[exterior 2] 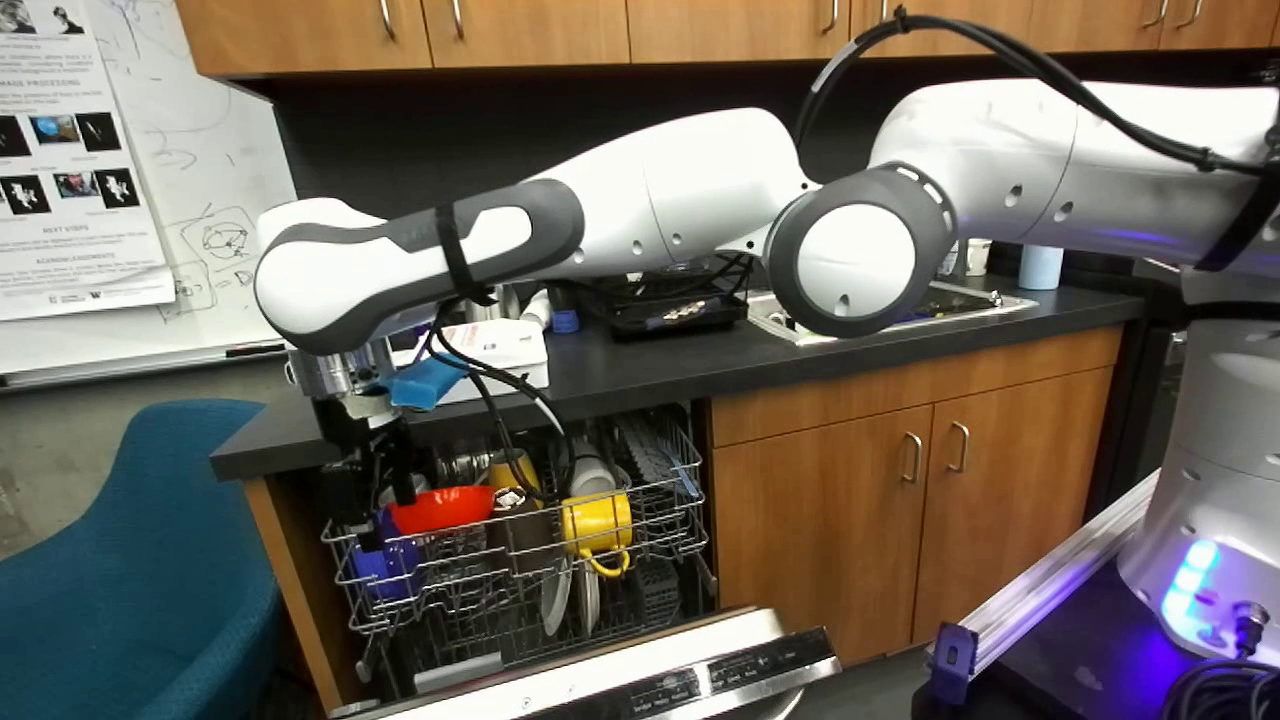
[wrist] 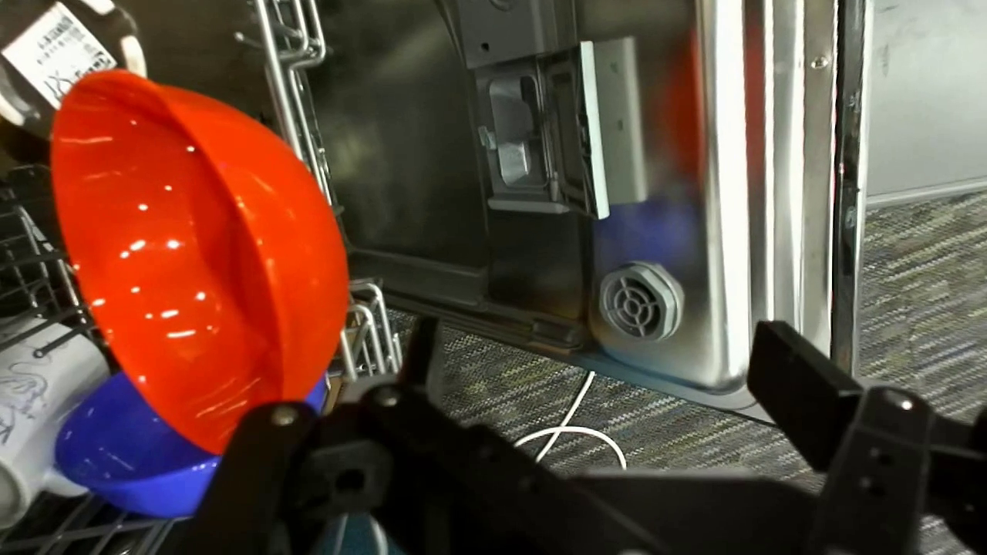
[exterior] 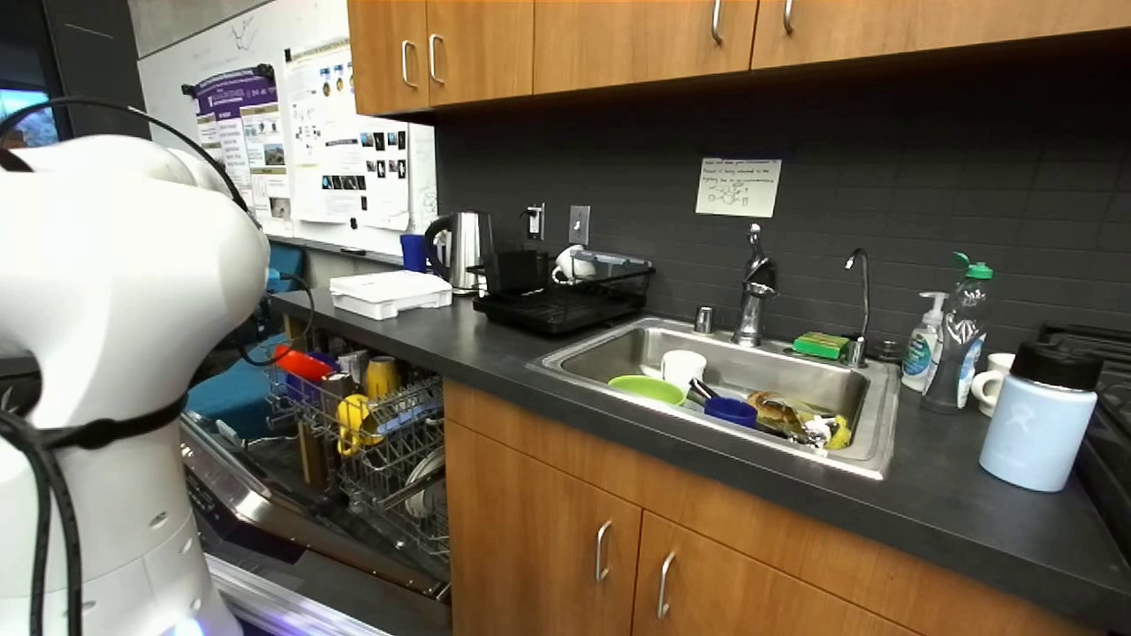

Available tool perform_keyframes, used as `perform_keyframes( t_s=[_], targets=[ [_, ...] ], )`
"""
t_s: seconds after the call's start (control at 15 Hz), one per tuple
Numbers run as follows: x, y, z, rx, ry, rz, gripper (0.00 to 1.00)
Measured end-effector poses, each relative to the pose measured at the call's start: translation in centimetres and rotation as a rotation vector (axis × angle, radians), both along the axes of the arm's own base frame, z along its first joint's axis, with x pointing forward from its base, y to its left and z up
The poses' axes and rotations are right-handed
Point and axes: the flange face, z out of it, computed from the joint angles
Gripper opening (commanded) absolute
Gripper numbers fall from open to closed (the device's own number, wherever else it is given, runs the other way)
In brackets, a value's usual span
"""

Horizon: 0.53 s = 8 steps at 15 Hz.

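My gripper [wrist: 605, 370] is open, its black fingers [wrist: 802, 393] wide apart with nothing between them. Carpet and the dishwasher door show through the gap in the wrist view. Pointing down, the gripper [exterior 2: 385, 518] hangs at the outer end of the upper dishwasher rack in an exterior view. A red bowl [wrist: 177, 247] lies tilted beside it, partly over a blue bowl [wrist: 139, 470]. Whether a finger touches either bowl I cannot tell. A white mug [wrist: 46, 401] with a drawing lies near them. The exterior view also shows a yellow mug [exterior 2: 598, 525] and a dark mug [exterior 2: 520, 535].
The dishwasher door [exterior 2: 590, 690] is folded down below the wire rack [wrist: 285, 92]. A blue chair [exterior 2: 150, 540] stands beside the counter end. On the counter are a white box [exterior: 389, 291], a kettle [exterior: 471, 252], a dish rack and a sink [exterior: 601, 349] with dishes.
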Motion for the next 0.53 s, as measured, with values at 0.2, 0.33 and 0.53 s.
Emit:
perform_keyframes(
  t_s=[0.2,0.33,0.53],
  targets=[
    [0.3,-0.3,-0.3,-0.007,-0.006,-0.002,1.0],
    [0.6,-0.7,-0.6,-0.015,-0.009,-0.004,1.0],
    [1.2,-1.3,-1.0,-0.025,-0.012,-0.012,1.0]
  ],
)
